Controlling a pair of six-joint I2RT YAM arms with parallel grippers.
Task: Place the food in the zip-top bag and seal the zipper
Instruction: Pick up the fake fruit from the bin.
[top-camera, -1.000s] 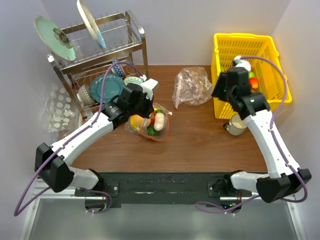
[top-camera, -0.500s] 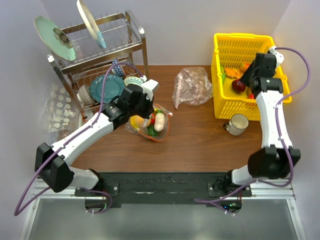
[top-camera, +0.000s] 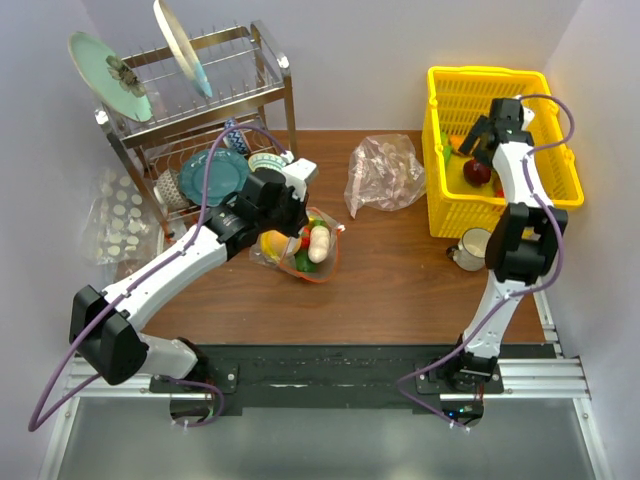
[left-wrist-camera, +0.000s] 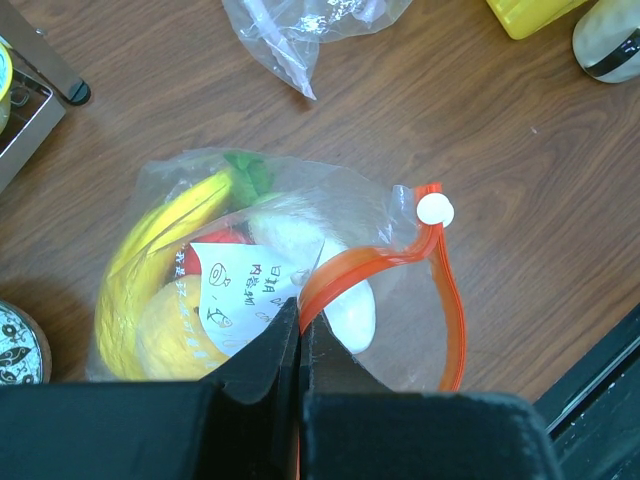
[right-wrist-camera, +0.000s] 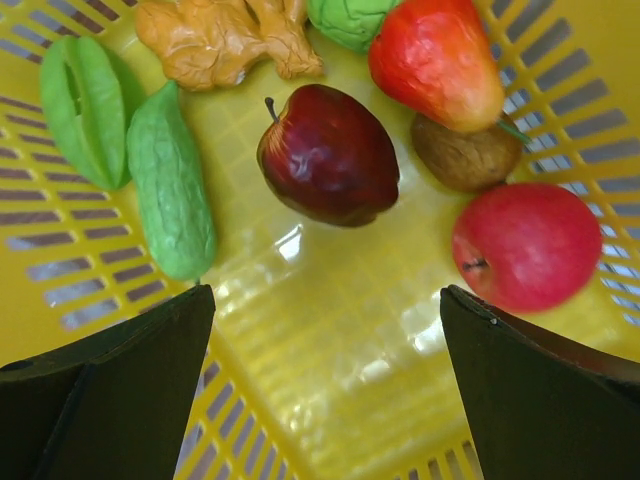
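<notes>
The left gripper (left-wrist-camera: 300, 340) has its jaws pressed together on the red-orange zipper (left-wrist-camera: 345, 268) of the zip-top bag (left-wrist-camera: 400, 330), pinching the strip near one end while the rest curves away to the small white end piece (left-wrist-camera: 435, 210). The bag lies on the wooden table (top-camera: 400, 280), left of centre and just near of the dish rack (top-camera: 200, 110). Its mouth is not sealed, and inside it are a yellow banana (left-wrist-camera: 150, 260), a white piece (left-wrist-camera: 345, 300) and a paper label with writing (left-wrist-camera: 240, 290). The right gripper (right-wrist-camera: 325, 380) hangs over the yellow basket (top-camera: 560, 170) at the far right, its fingers spread wide and touching nothing. Below it on the basket floor lie a dark-red apple (right-wrist-camera: 328, 152), a red apple (right-wrist-camera: 525, 245), a green cucumber (right-wrist-camera: 170, 195) and a brown piece (right-wrist-camera: 465, 155). A pinkish clear bag (top-camera: 385, 175) sits between the rack and the basket, and a mug (top-camera: 475, 248) stands just near of the basket.
</notes>
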